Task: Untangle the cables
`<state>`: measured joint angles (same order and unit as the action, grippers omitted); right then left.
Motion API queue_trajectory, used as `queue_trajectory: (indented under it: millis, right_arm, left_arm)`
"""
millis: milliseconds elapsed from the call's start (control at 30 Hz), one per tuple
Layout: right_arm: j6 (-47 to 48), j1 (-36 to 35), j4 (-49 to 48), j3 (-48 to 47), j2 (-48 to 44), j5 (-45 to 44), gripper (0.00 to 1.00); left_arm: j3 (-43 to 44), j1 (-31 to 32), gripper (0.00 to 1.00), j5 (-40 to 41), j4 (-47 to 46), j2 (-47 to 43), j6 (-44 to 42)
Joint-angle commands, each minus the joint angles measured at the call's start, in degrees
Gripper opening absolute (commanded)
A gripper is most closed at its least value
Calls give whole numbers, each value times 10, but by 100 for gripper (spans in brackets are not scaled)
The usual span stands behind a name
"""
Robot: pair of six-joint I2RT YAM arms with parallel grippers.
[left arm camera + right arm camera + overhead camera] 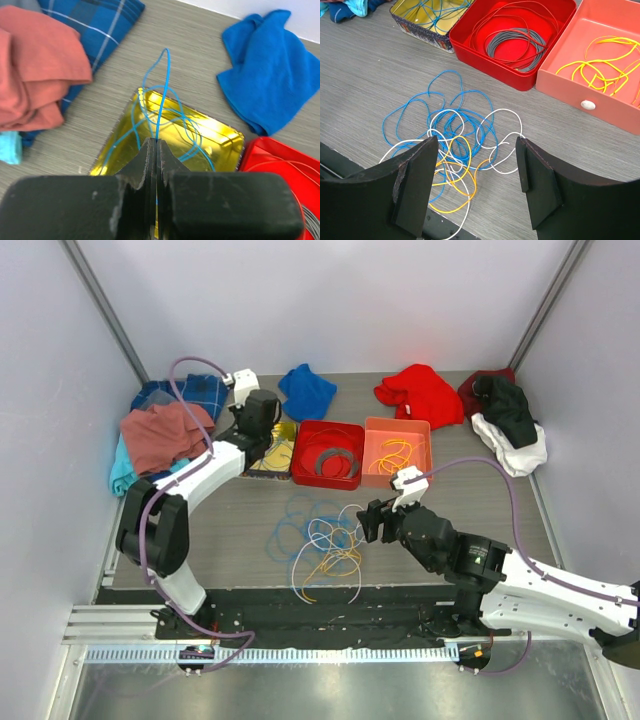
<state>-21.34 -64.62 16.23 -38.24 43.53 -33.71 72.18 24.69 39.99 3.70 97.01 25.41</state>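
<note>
overhead, a tangle of blue, white and orange cables [322, 540] lies on the counter [240, 540], reaching toward the near edge at 6 o'clock, with a strip of counter between it and the gold tin [284, 435], red box [298, 455] and coral box [380, 440] at 12 o'clock. the right jaws hang wide open at the tangle's 3 o'clock side, holding nothing. only the left wrist view shows the left jaws pressed shut on a blue cable [165, 75] over the tin.
</note>
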Motion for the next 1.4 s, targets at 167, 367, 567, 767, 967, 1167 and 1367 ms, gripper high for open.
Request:
queue_trajectory:
  millis: [167, 367, 567, 767, 967, 1167, 1367]
  right_arm:
    - [-6, 3, -30, 8, -4, -7, 71]
    - [-10, 3, -32, 11, -6, -4, 71]
    - [-15, 3, -34, 18, -16, 0, 71]
    - [-18, 3, -32, 19, -25, 2, 71]
    - [-20, 4, -15, 21, -42, -8, 71]
    - [-20, 4, -8, 21, -44, -14, 71]
    - [-18, 4, -11, 18, -31, -14, 71]
  left_arm:
    - [-35, -2, 0, -95, -7, -15, 100]
    - [-52, 0, 0, -185, 39, -37, 198]
    - [-84, 11, 0, -236, 52, -73, 260]
    - [-58, -7, 0, -200, 63, -50, 232]
    - [31, -47, 0, -178, 98, 55, 189]
    - [97, -55, 0, -126, 118, 121, 140]
    - [97, -50, 4, -119, 127, 121, 123]
